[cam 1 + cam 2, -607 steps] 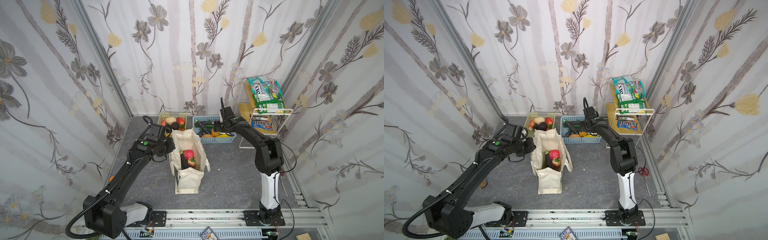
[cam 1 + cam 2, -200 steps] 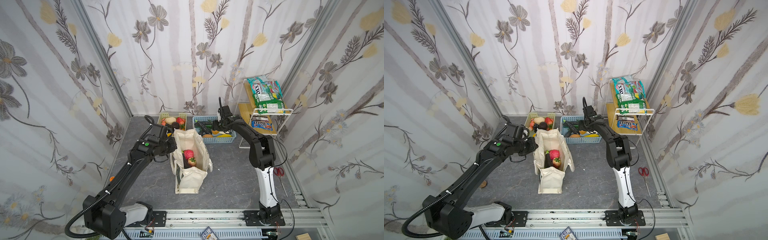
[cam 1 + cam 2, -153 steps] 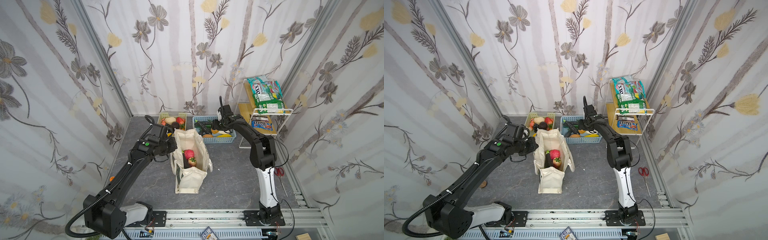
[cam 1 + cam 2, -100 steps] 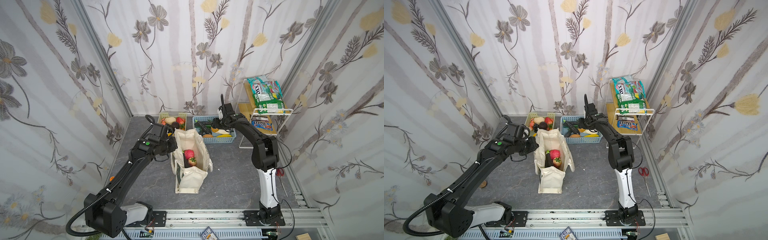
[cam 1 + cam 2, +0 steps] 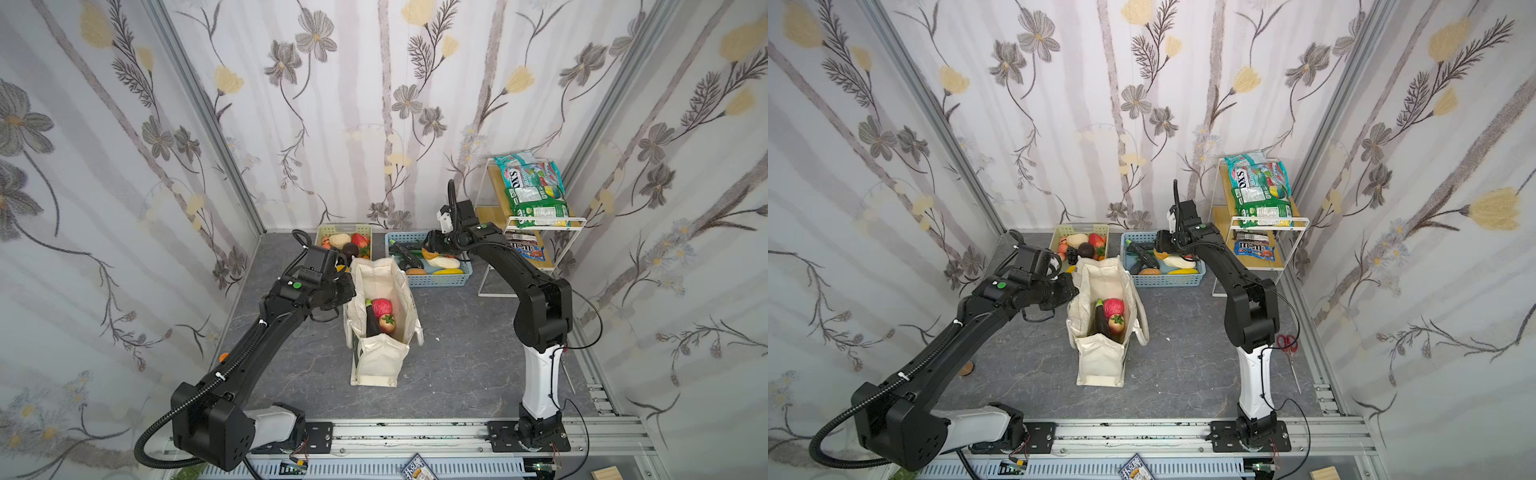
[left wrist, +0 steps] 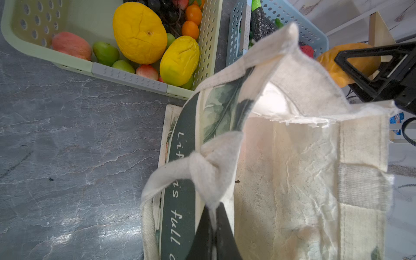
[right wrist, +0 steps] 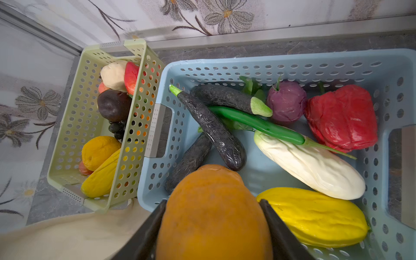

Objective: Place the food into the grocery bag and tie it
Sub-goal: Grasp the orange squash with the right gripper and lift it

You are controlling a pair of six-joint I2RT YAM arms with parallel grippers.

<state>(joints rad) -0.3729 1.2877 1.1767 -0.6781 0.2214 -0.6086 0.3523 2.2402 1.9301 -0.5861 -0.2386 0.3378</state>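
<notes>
Left wrist view: left gripper (image 6: 213,234) clamped tight on knotted strap (image 6: 202,166), judged to be holding grocery bag (image 6: 292,168) mouth open. Bag upright mid-floor, long axis running near to far. Beyond its far rim: right gripper (image 7: 213,201), jaws half-spread around orange squash (image 7: 213,225), over blue basket (image 7: 225,65). Bag mouth lies nearer and leftward of squash; short carry expected.

Inspector: Baskets?
Clerk: Two: one pale green basket (image 7: 72,126), one blue basket (image 7: 270,65).
Inspector: Produce at the blue one?
Clerk: Three dark aubergines (image 7: 216,132); one each: white aubergine (image 7: 310,168), red pepper (image 7: 342,117), yellow vegetable (image 7: 315,216), purple vegetable (image 7: 286,103), green chilli (image 7: 258,123), orange vegetable (image 7: 213,213).
Inspector: Bags?
Clerk: One grocery bag (image 5: 376,361); three pieces visible inside.
</notes>
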